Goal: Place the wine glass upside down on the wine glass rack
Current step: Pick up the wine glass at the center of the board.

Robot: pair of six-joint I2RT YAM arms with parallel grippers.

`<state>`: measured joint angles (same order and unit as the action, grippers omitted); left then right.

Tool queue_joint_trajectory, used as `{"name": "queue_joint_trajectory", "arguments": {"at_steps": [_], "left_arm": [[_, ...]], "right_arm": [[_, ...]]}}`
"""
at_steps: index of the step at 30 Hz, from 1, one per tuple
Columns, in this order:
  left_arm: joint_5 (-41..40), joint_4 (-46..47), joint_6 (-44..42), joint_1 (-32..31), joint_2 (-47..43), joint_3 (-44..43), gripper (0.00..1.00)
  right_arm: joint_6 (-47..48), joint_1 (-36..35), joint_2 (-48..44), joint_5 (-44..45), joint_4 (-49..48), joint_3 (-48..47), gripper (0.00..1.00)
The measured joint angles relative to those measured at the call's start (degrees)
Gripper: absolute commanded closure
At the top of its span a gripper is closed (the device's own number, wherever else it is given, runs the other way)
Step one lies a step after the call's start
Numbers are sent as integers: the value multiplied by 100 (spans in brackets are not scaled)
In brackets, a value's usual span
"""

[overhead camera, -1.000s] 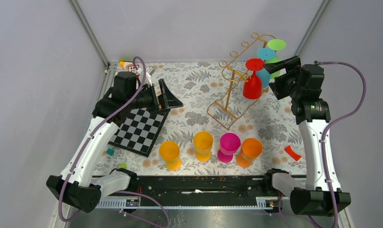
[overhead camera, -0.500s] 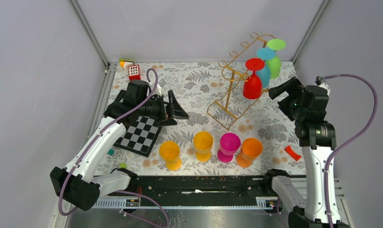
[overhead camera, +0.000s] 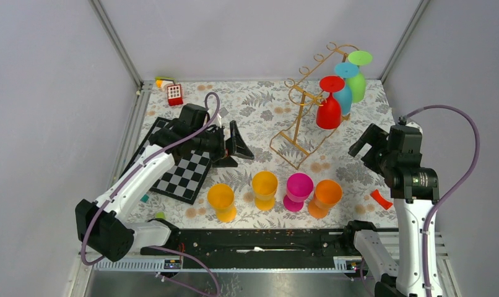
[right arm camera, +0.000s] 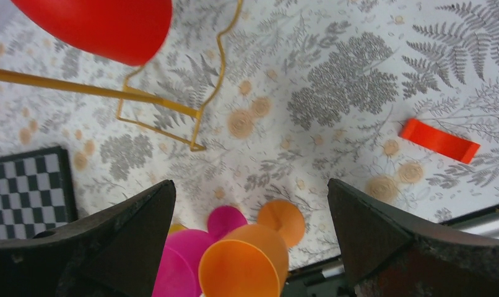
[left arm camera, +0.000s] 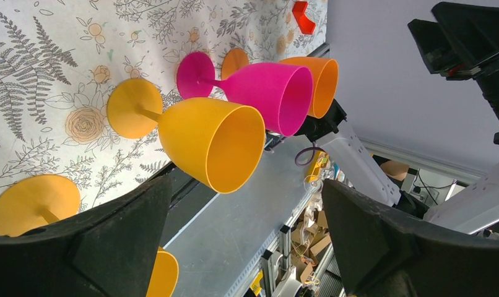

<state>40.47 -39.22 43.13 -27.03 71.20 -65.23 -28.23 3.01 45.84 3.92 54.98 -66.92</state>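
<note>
**Operator:** Floral tabletop (overhead camera: pixel 253 114) between grey walls. What is on it?

**Describer:** Your two arms, both empty-handed. Your left gripper (overhead camera: pixel 239 147) hangs spread wide at the chessboard (overhead camera: pixel 182 176) edge. Your right gripper (overhead camera: pixel 366 141), equally spread, sits right of the gold wine glass rack (overhead camera: pixel 299 117), apart from it.

**Operator:** And the glasses?

**Describer:** Three hang upside down on the rack. Four wine glasses (overhead camera: pixel 299 187) stand upright in a close front row.

**Operator:** What could go wrong?

**Describer:** Reaching into that tight row, your wide fingers could topple a neighbour. Bumping the thin rack while hooking might tip it.
</note>
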Motion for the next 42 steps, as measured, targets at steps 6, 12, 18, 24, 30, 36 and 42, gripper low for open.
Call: {"name": "queue_joint_trajectory", "arguments": {"at_steps": [6,12,18,24,30,36,42], "left_arm": [[31,2,0,-11,57,-17,1],[33,9,-4,-11,74,-50,1],[28,-7,-63,-11,216,-192,1],[28,-7,-116,-11,321,-348,1],[28,-20,-133,-11,363,-437,1],[-90,-151,-153,-11,376,-774,1],[-282,-136,-153,-11,376,-1279,1]], "right_arm": [[199,0,26,-219,402,149,0],[140,0,-192,-533,684,503,0],[120,0,-302,-918,990,796,3],[127,0,-389,-1270,1272,988,8],[146,0,-334,-1405,1399,1351,15],[146,0,-164,-1569,1292,1904,34],[146,0,37,-1720,1108,2138,45]]}}
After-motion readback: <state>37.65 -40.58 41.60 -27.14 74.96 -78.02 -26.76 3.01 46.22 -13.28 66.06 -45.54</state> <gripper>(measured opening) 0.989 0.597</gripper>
